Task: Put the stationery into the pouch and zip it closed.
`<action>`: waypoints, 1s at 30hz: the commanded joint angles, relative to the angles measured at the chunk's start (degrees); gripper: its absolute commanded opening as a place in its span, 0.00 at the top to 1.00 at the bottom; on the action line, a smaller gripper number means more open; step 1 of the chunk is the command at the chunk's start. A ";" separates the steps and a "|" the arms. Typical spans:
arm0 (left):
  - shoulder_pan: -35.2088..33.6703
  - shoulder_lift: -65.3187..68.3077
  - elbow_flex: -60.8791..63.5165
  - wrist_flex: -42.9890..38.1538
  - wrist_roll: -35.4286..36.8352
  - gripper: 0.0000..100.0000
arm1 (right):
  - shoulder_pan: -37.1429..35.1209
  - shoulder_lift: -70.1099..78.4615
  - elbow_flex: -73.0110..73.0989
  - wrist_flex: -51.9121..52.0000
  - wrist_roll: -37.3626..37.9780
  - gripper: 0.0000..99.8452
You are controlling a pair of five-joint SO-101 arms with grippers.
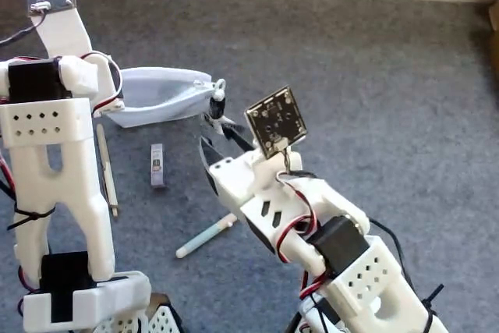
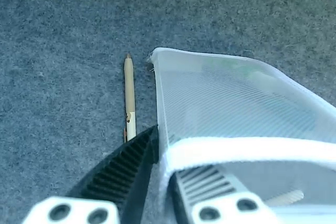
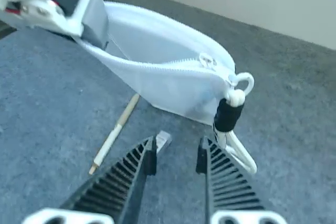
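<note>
Our left jaws clench the rim of the open white pouch (image 1: pixel 160 95) on the tabletop (image 1: pixel 374 76). Our right jaws hang parted and empty near its zipper end. A pen (image 1: pixel 107 169) lies beside the pouch.

Bright light w/ soft shadows

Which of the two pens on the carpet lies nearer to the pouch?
The beige pen: it lies just beside the pouch, whereas the pale green pen lies clearly farther off.
</note>
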 commanded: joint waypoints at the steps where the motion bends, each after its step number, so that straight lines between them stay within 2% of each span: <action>1: -0.13 -0.40 -0.13 -1.23 0.44 0.99 | 0.04 -1.80 -1.19 3.65 -1.49 0.88; 8: -0.13 -0.40 -0.40 -1.23 0.53 0.99 | 0.04 0.13 -1.01 7.52 -10.73 0.88; 20: -0.04 -0.40 -0.04 -1.93 0.53 0.99 | 5.85 17.98 -1.27 7.96 -24.97 0.88; 30: -0.04 -0.40 -0.04 -2.02 0.53 0.99 | 6.20 31.25 -1.27 7.60 -34.37 0.88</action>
